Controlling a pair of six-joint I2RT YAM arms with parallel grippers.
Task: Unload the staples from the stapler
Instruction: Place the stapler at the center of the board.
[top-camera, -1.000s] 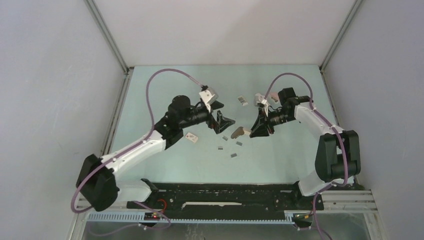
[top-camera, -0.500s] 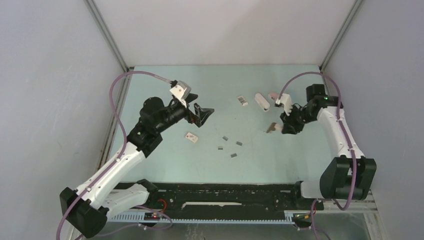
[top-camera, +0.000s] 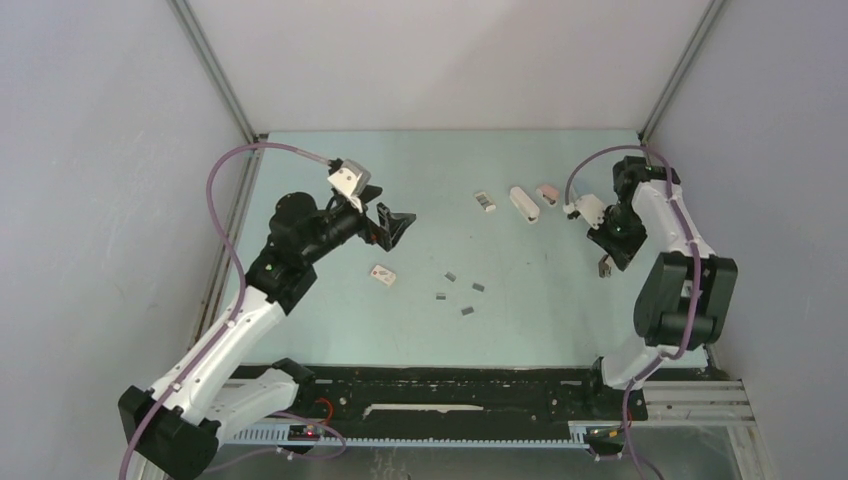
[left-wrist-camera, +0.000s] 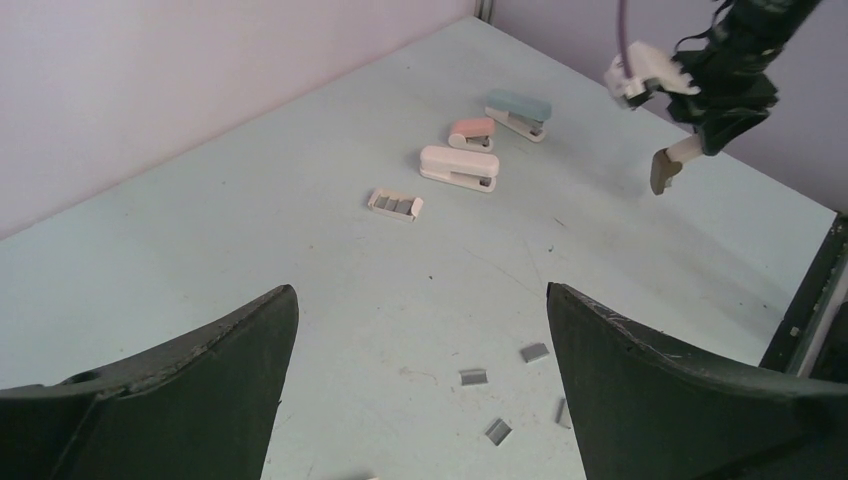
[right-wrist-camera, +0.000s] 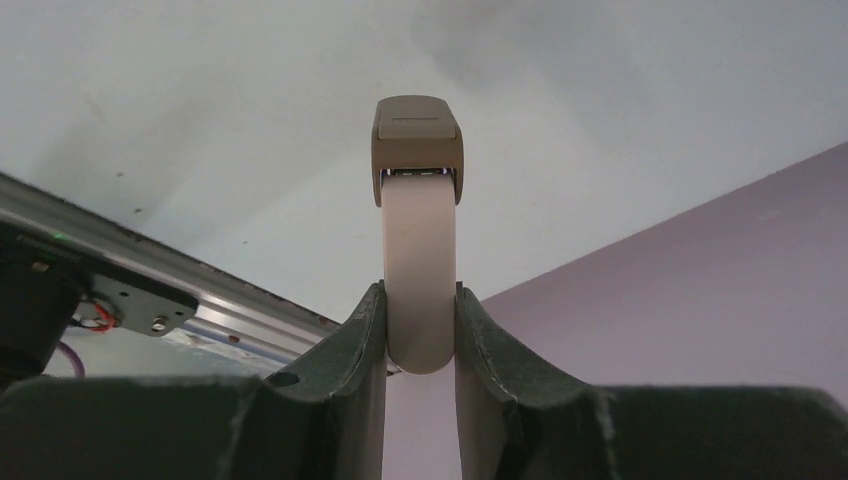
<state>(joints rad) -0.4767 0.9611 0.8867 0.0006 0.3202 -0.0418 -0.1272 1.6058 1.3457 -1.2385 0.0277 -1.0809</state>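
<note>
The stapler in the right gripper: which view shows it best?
Right wrist: the stapler fills the centre, clamped in the right gripper. Left wrist shows it small and far; top external, a mere speck.

Matt plastic, dull metal
Smooth beige plastic stapler (right-wrist-camera: 420, 280); dull grey metal staples (left-wrist-camera: 472, 377); matt, faintly speckled pale surface (left-wrist-camera: 250, 220).

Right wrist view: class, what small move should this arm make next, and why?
Probably lower the beige stapler onto the table below it and let go. The right pincer is shut on it, holding it above the table near the right edge, and four staples already lie loose mid-table, so unloading looks done.
</note>
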